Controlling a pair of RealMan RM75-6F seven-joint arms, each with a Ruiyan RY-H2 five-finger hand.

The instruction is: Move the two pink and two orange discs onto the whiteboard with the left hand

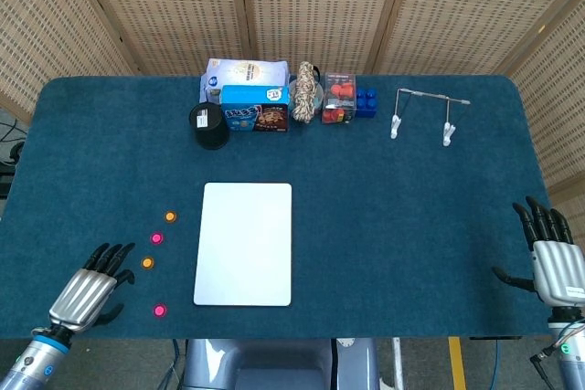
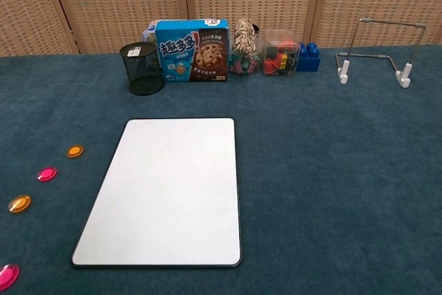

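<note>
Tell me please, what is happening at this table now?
A two-armed robot is about to move four small discs onto the whiteboard. None is on it yet: two orange discs and two pink discs lie in a row on the cloth to its left. The left hand is open and empty, close beside the row. The right hand is open at the far right edge.

- whiteboard (image 1: 244, 243): white, blank, flat on the table, long side running away from the robot
- orange discs (image 1: 170, 216) (image 1: 147, 262) and pink discs (image 1: 156, 238) (image 1: 160, 310): alternating in a loose column left of the board, none touching it
</note>
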